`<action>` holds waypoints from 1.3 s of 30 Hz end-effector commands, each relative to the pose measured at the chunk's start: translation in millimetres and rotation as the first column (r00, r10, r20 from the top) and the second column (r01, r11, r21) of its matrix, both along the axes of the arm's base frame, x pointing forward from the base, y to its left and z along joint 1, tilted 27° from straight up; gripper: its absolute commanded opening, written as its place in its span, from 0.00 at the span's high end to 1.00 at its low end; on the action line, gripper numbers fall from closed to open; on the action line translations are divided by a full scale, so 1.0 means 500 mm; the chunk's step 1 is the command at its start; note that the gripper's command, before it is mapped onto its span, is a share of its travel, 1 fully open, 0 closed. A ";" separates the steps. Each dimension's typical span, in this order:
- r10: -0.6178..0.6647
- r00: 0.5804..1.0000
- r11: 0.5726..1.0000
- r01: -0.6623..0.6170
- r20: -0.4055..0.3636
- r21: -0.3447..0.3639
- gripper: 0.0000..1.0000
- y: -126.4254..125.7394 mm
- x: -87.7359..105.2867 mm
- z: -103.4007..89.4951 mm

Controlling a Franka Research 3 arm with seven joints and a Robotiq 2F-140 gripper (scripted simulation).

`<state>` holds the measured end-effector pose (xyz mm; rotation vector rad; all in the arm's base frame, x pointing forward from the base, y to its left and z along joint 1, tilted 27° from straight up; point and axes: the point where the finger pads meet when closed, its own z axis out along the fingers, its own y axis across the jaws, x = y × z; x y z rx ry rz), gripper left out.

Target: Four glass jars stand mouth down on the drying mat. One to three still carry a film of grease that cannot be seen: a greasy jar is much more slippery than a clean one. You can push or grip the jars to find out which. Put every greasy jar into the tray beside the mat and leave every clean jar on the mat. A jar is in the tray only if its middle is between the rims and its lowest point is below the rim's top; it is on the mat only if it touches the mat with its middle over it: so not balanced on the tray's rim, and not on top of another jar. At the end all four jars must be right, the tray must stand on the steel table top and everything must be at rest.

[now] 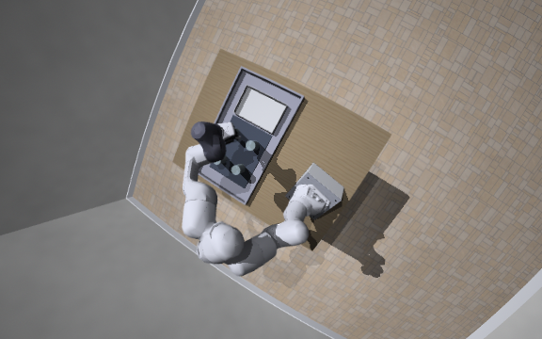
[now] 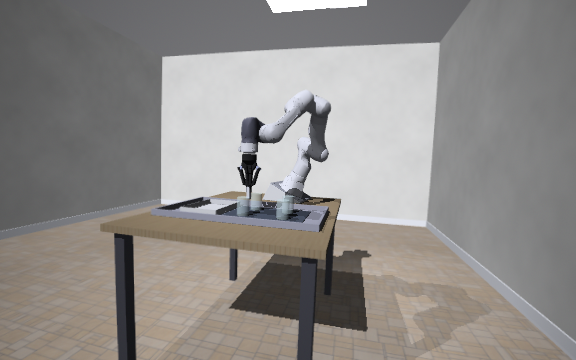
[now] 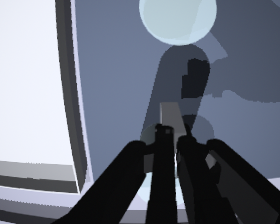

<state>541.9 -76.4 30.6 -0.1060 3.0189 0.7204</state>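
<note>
My gripper (image 2: pixel 248 194) (image 3: pixel 168 115) is shut and empty, its tips low over the dark drying mat (image 1: pixel 252 132) (image 3: pixel 111 75). One pale, mouth-down jar (image 1: pixel 251 145) (image 3: pixel 178 17) stands ahead of the tips in the wrist view, apart from them. Another jar (image 3: pixel 149 184) shows partly behind the fingers; contact cannot be told. A third jar (image 1: pixel 237 169) and a fourth jar (image 1: pixel 217 162), partly covered by the arm, stand at the mat's other end. In the exterior view all four stand upright. The white tray (image 1: pixel 262 110) (image 3: pixel 26 90) lies beside the mat.
A raised rim (image 1: pixel 271 154) (image 2: pixel 248 222) surrounds the steel top holding mat and tray. The tray's dark-sided wall (image 3: pixel 66 100) runs left of the fingers in the wrist view. The robot base (image 1: pixel 327 181) stands on the wooden table.
</note>
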 end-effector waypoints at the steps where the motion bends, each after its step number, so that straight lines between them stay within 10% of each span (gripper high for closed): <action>1: 0.005 1.000 1.000 -0.005 0.020 -0.008 1.00 -0.004 0.010 0.000; 39: 0.005 1.000 1.000 -0.005 0.020 -0.008 1.00 -0.004 0.017 0.001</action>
